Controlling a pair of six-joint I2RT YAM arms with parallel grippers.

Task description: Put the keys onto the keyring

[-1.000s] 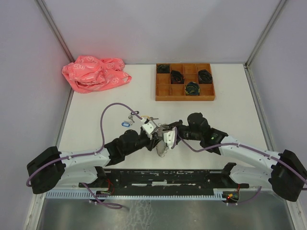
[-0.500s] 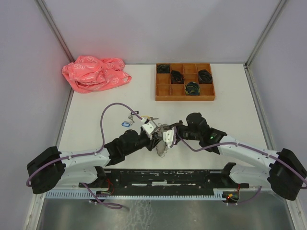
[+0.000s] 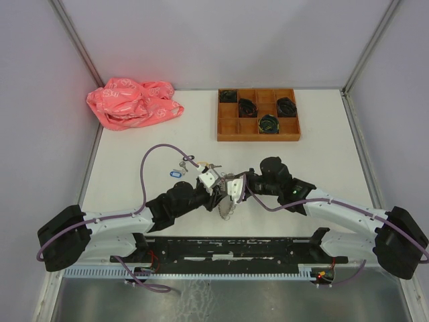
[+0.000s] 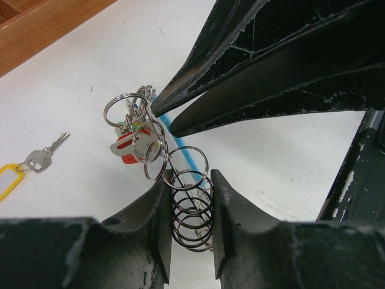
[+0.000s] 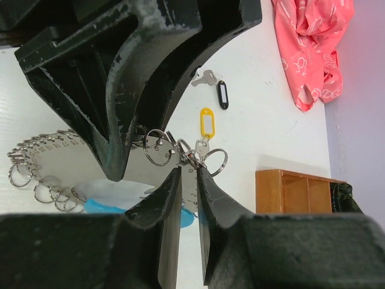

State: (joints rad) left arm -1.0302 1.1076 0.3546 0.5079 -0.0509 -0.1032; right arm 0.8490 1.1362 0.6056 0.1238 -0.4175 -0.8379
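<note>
The keyring (image 3: 226, 203) hangs between my two grippers above the table's near middle. My left gripper (image 4: 189, 177) is shut on a stack of its silvery rings (image 4: 191, 211). The light-blue section (image 4: 180, 150) and a red-tagged key (image 4: 126, 150) sit just beyond. My right gripper (image 5: 188, 171) is part open at the keyring's loose rings (image 5: 157, 147); its fingertips (image 4: 165, 117) come in from the upper right in the left wrist view. A yellow-tagged key (image 5: 206, 123) and a dark-tagged key (image 5: 222, 94) lie on the table; the dark-tagged one looks black from above (image 3: 176, 174).
A wooden compartment tray (image 3: 258, 115) holding black coiled bundles stands at the back, right of centre. A crumpled pink cloth (image 3: 133, 102) lies at the back left. A purple cable (image 3: 144, 171) loops over the left arm.
My right gripper has closed slightly. The keyring stays held in my left gripper.
</note>
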